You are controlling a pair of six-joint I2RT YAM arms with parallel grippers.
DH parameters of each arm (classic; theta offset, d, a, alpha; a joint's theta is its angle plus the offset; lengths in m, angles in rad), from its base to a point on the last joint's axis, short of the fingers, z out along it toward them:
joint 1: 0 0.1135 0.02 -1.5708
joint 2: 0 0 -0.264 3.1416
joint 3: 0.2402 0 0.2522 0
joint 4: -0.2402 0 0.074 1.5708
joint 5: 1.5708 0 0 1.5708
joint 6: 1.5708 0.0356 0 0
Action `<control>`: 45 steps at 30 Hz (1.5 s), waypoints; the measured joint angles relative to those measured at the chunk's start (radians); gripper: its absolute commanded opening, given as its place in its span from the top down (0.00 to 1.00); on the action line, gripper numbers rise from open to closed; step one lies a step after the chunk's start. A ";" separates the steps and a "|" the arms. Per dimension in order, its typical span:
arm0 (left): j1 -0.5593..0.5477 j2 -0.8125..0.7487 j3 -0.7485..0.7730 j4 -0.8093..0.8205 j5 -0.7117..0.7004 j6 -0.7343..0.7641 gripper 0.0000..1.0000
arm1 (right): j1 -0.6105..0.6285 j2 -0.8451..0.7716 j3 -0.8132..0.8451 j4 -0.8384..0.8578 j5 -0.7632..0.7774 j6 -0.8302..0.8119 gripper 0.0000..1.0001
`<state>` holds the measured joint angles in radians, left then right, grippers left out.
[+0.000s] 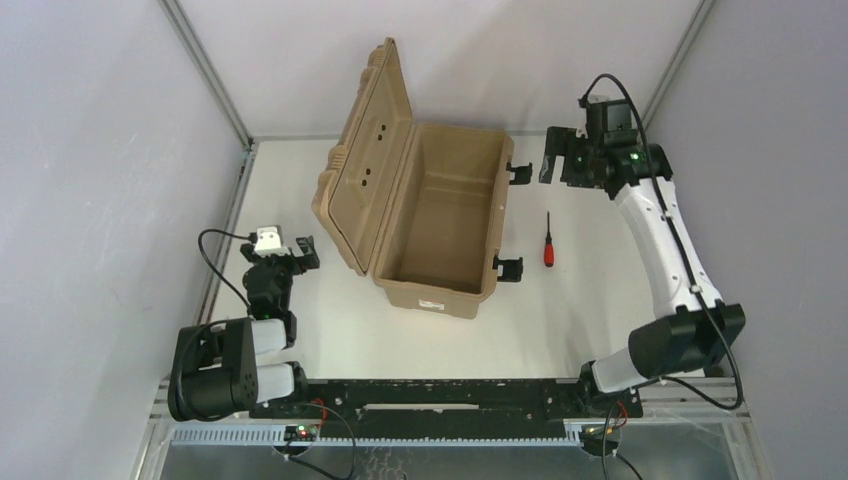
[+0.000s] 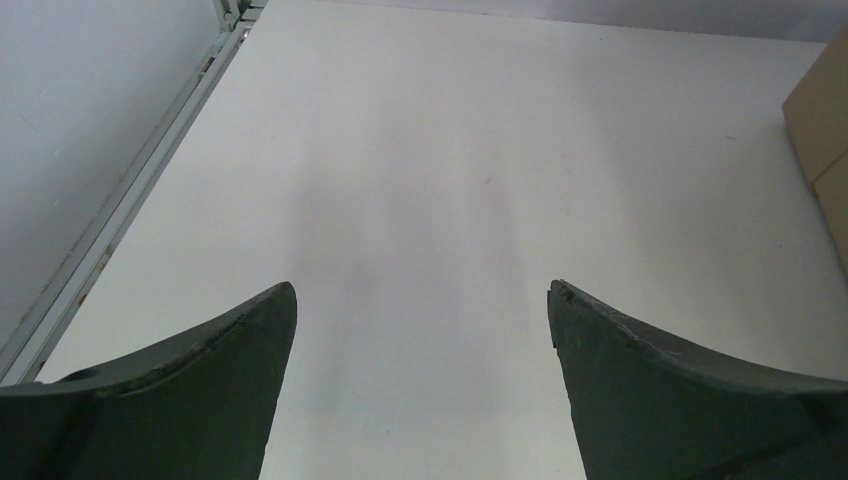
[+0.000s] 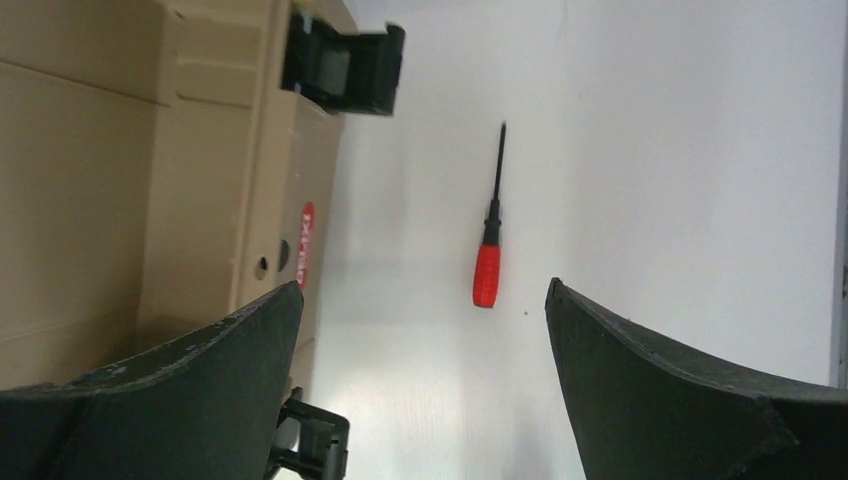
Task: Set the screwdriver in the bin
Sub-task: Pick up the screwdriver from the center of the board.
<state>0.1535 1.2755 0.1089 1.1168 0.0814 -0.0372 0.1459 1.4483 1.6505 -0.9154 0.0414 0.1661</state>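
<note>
Not started: screwdriver (image 3: 487,275) lies ahead of your right gripper (image 3: 420,292), jaws spread and empty, seemingly well short of it; grasp and drop into the open bin (image 3: 200,170) on its left remain.

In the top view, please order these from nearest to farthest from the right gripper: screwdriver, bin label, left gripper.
1. Screwdriver: lying right of the bin.
2. Label: on the bin's front wall.
3. Left gripper: left of the bin.

I have the bin (image 1: 455,298) at the middle of the table (image 1: 580,320). The screwdriver (image 1: 548,243) lies just right of it, my right gripper (image 1: 548,157) behind that, my left gripper (image 1: 308,252) left of the bin.
</note>
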 measured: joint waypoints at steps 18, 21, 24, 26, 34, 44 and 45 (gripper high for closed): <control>0.000 0.000 0.000 0.000 0.000 0.000 0.00 | -0.028 0.243 -0.246 0.049 -0.025 0.043 0.09; 0.000 0.000 0.000 0.000 0.000 0.000 0.00 | -0.032 0.297 -0.265 0.070 -0.025 0.054 0.11; 0.000 0.000 0.000 0.000 0.000 0.000 0.00 | -0.035 0.346 -0.275 0.092 -0.024 0.064 0.13; 0.000 0.000 0.000 0.000 0.000 0.000 0.00 | -0.035 0.374 -0.284 0.107 -0.025 0.069 0.15; 0.000 0.000 0.000 0.000 0.000 0.000 0.00 | -0.049 0.457 -0.290 0.151 -0.024 0.087 0.25; 0.000 0.000 0.000 0.000 0.000 0.000 0.00 | -0.055 0.516 -0.290 0.168 -0.005 0.107 0.47; 0.000 0.000 0.000 0.000 0.000 0.000 0.00 | -0.055 0.516 -0.290 0.168 0.000 0.109 0.51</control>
<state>0.1535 1.2755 0.1089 1.1168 0.0814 -0.0372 0.0910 1.9644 1.3602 -0.7471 0.0414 0.2749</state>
